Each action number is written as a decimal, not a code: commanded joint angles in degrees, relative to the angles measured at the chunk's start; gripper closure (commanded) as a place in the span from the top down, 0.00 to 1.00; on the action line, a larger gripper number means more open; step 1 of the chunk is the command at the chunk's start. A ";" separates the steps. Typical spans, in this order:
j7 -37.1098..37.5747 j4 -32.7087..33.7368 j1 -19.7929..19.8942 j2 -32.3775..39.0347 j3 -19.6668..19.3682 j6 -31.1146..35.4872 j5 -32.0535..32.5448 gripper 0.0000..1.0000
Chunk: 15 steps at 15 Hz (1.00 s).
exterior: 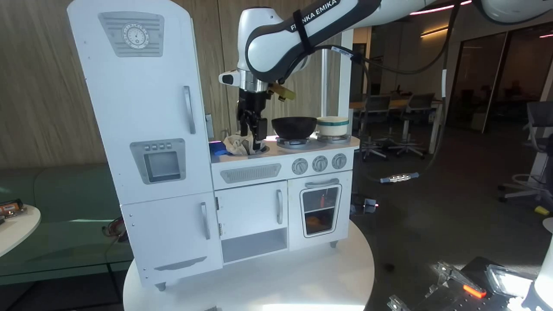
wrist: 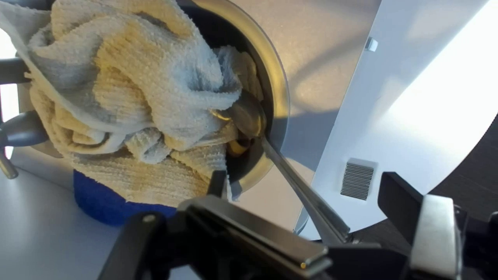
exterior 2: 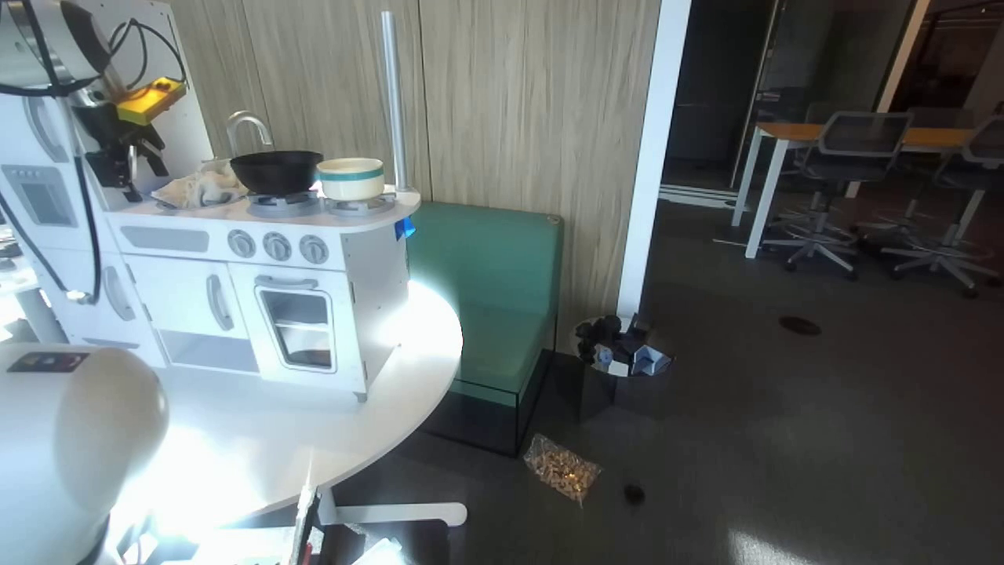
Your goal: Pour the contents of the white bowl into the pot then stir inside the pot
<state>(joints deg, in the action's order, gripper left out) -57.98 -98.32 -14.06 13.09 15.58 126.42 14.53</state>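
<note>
The pot (exterior: 294,128) and bowl (exterior: 332,127) are sitting side by side on burners (exterior: 290,144), neither showing its inside, so nothing is confirming the pour; stirring is seemingly yet to come: the gripper (wrist: 304,181) is hanging over the sink (wrist: 279,87) with jaws spread, gripping nothing, and the spoon (wrist: 286,167) is lying partly in it, one end showing between them
</note>
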 commanded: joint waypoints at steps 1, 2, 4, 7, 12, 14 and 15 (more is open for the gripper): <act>1.47 0.91 -0.60 0.77 0.14 1.15 -0.51 0.81; 1.99 0.90 -0.68 0.81 0.16 1.27 -0.65 0.71; 3.45 0.87 -0.93 0.83 0.09 1.56 -0.39 0.63; 5.00 0.57 -1.11 0.60 0.05 2.52 0.05 0.38; 7.86 0.44 -1.14 0.29 -0.14 2.87 0.37 0.01; 8.68 0.50 -1.13 0.28 -0.18 3.46 0.68 0.00; 8.97 0.70 -1.11 0.29 -0.28 4.00 0.91 0.00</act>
<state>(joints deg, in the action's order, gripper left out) -50.79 -98.01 -14.88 13.57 15.42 129.41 14.98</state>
